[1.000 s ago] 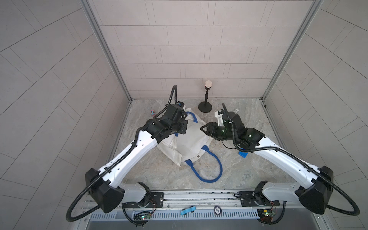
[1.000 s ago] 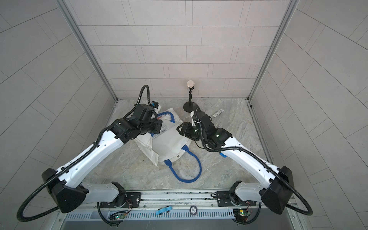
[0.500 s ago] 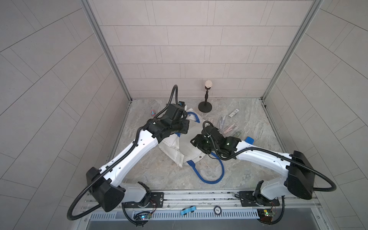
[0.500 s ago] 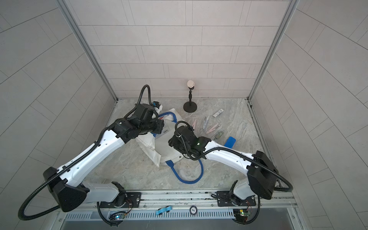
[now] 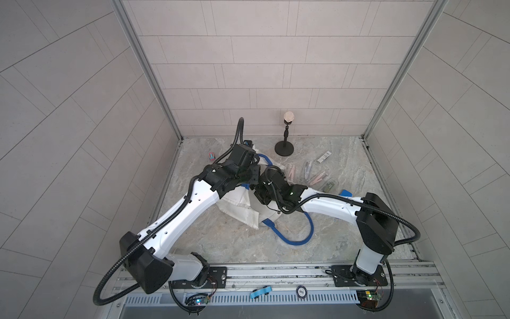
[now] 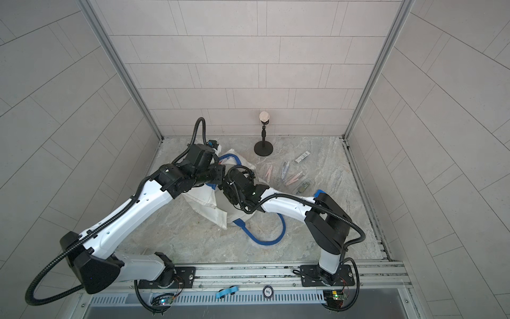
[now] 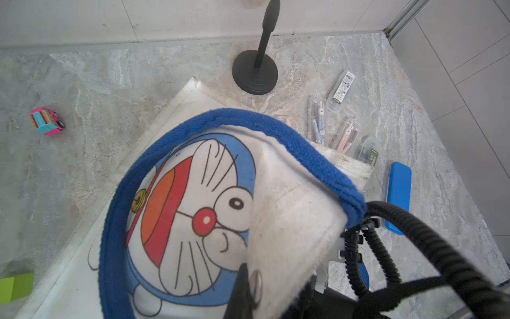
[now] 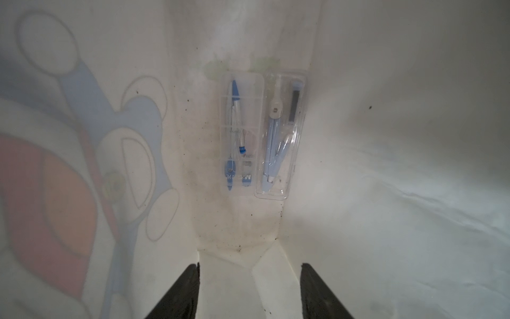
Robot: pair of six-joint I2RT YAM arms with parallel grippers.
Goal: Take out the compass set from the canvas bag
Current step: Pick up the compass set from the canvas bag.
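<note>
So my right gripper [image 8: 249, 269] just dove into the canvas bag [image 7: 289, 221], fingers apart and empty. Compass set [image 8: 280, 135] at 12 o'clock, looks grabbable. Left gripper [image 7: 245, 287] pinches the bag open.

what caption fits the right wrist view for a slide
Open right gripper inside the canvas bag, facing two clear compass set cases ahead

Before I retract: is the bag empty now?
No, a dark-blue compass set and a pale-blue one lie in the bag.
</note>
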